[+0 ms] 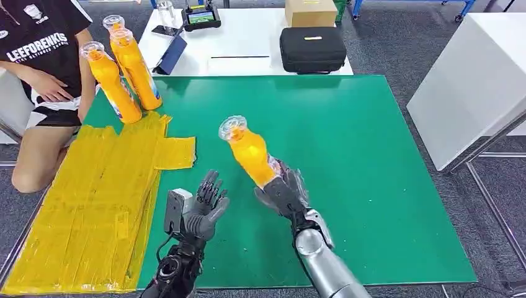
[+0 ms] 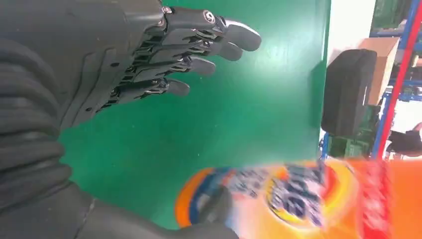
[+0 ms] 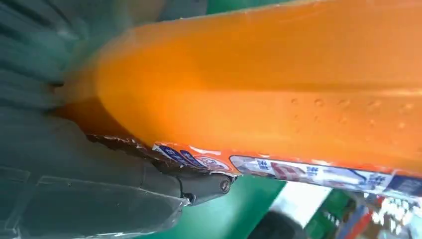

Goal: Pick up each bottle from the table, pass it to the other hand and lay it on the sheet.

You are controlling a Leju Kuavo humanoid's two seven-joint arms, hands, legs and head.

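Bottle (image 1: 249,151) sits gripped low in your right hand (image 1: 282,189), tilting up and leftward over the green mat (image 1: 372,161), its cap end leaning toward your left hand (image 1: 208,208), which waits just beside it, fingers spread and holding nothing.
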